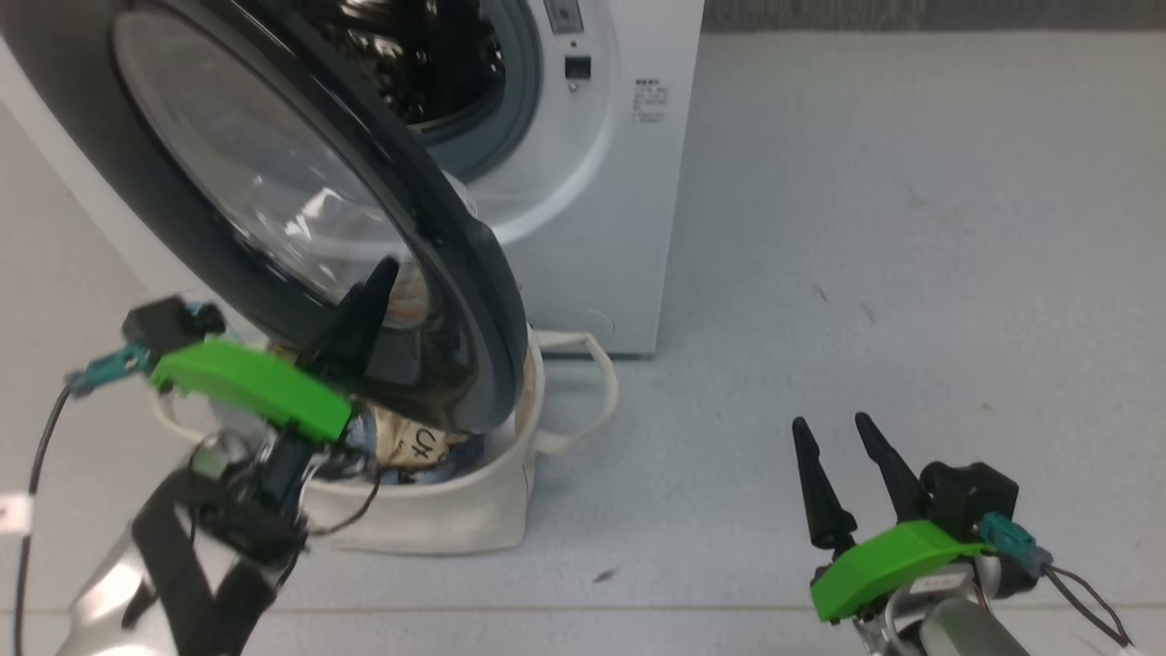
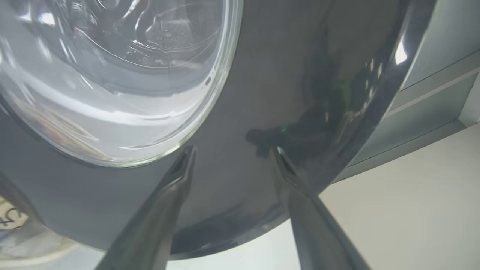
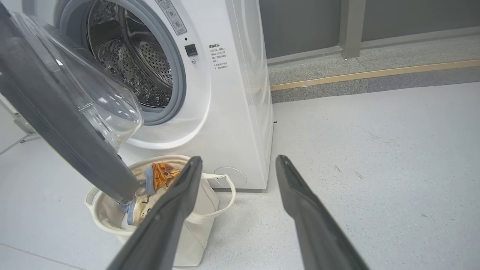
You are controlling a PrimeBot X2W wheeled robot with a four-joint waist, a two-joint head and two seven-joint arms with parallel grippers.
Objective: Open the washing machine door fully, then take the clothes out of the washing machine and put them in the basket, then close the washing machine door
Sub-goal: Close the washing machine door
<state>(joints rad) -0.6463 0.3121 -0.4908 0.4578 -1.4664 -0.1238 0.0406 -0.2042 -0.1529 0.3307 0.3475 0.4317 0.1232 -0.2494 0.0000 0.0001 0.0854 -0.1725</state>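
Note:
The washing machine (image 1: 597, 182) stands with its door (image 1: 460, 301) swung out over the basket (image 1: 455, 519). In the right wrist view the steel drum (image 3: 127, 63) shows no clothes. The clothes (image 3: 163, 174), orange, light blue and cream with black lettering, lie in the basket (image 3: 101, 210) under the door's (image 3: 56, 123) lower edge. My left gripper (image 1: 383, 273) is open, its fingers pointing up at the door's outer face. In the left wrist view its fingertips (image 2: 189, 152) sit close to the glossy black rim (image 2: 243, 112) below the glass, holding nothing. My right gripper (image 1: 833, 428) hovers open over the floor at the lower right.
Pale grey floor (image 1: 911, 273) stretches right of the machine. A raised ledge with a yellow strip (image 3: 375, 75) runs along the grey back wall. One basket loop handle (image 1: 606, 383) sticks out toward the machine's front corner.

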